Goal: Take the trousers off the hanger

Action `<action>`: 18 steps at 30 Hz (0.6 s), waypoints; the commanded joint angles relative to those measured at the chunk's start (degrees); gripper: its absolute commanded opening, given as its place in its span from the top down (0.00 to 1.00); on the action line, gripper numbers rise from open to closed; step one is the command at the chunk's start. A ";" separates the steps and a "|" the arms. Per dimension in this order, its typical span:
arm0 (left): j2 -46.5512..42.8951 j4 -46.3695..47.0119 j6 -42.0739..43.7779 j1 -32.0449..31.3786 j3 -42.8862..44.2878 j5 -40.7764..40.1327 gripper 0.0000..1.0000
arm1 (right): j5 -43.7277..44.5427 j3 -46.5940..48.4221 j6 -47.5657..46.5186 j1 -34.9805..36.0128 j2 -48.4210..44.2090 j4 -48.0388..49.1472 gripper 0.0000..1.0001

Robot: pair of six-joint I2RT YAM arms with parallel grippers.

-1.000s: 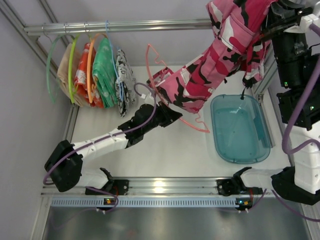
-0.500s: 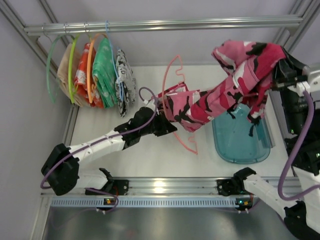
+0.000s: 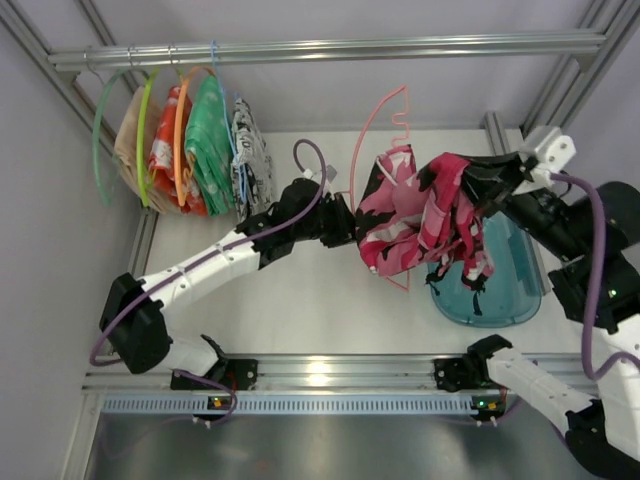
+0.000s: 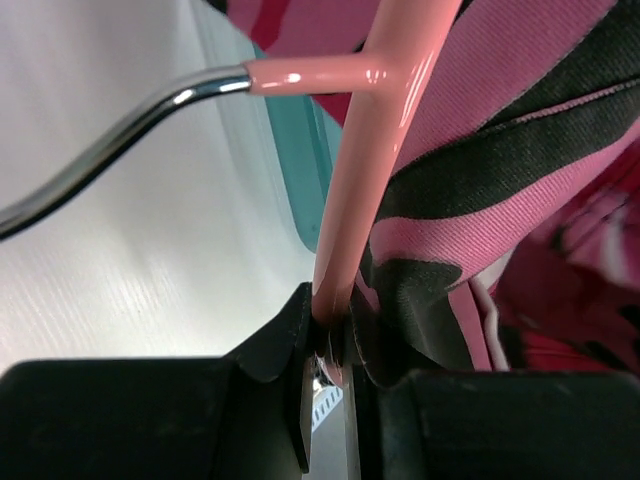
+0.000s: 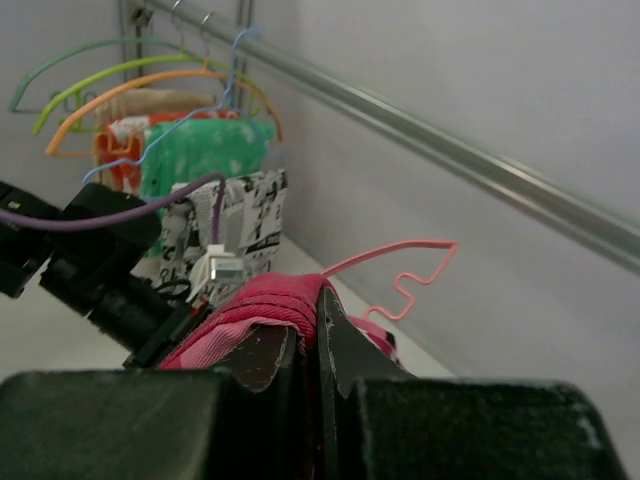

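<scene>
Pinching the salmon-pink hanger just below its metal hook, the left gripper is closed on the plastic stem. The right gripper clamps a fold of the pink camouflage trousers, which hang bunched in the air between both grippers, against the hanger and partly above the teal tub

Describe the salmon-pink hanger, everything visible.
The hanger is thin, glossy salmon-pink plastic: a curved arc, a wavy zigzag stretch, and a bare metal hook joined at a T. It is off the rail, held above the table, with the left gripper shut on its arm. The camouflage trousers bunch over its lower half, pressing against it.
</scene>
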 commanded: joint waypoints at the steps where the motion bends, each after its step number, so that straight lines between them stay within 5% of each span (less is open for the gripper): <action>1: 0.49 2.79 -1.31 0.17 4.93 3.22 1.00 | -6.45 -0.44 2.58 -0.70 1.85 0.70 1.00; 6: 2.61 -0.72 3.16 -0.89 6.44 1.91 1.00 | -6.99 2.02 7.93 -0.52 5.10 4.72 1.00; 10: 4.80 -2.99 6.50 -0.98 4.41 1.99 1.00 | 1.70 4.65 8.99 -0.61 6.86 13.60 1.00; 18: 10.26 -7.75 9.76 -1.06 6.78 14.28 1.00 | 12.43 14.95 9.97 -0.61 15.65 21.35 1.00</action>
